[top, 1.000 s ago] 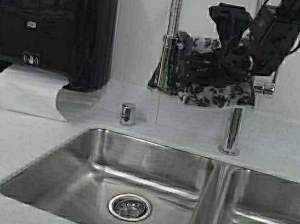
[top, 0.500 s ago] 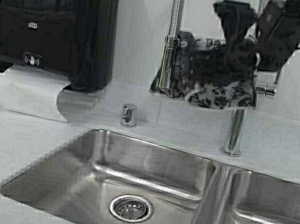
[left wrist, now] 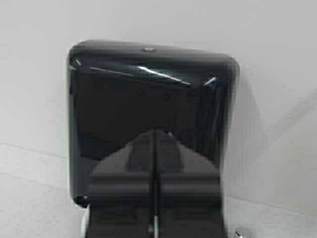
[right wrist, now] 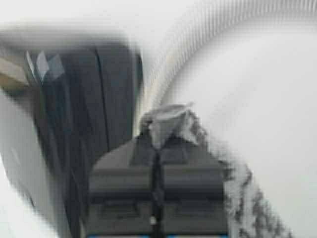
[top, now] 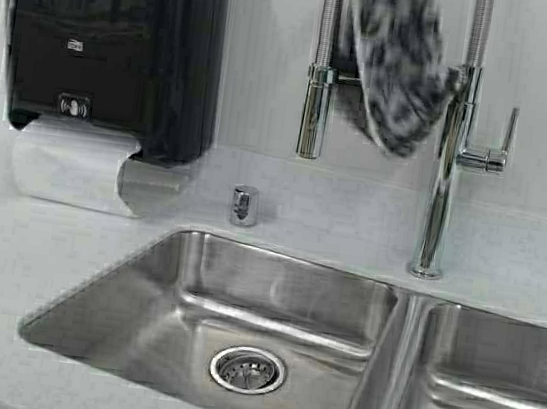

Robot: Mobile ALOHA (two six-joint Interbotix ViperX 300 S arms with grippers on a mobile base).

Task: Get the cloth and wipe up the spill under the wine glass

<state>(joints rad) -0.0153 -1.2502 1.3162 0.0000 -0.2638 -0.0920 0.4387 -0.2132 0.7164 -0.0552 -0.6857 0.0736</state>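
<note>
Right pincer (right wrist: 156,148) clamped on one cloth (top: 398,65), left pincer (left wrist: 155,163) closed, empty.

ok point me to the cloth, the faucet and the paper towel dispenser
cloth (top: 397,70), high view, on the middle of the printed fabric hanging between the faucet's hose and neck.
faucet (top: 439,201), high view, on its upright chrome column above the base.
paper towel dispenser (top: 114,37), high view, on its dark front cover.

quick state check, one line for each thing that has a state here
cloth: lifted, hanging between the faucet pipes, pinched by the right gripper
left gripper: shut, empty, facing the towel dispenser
faucet: no water running
sink: empty, dry-looking
</note>
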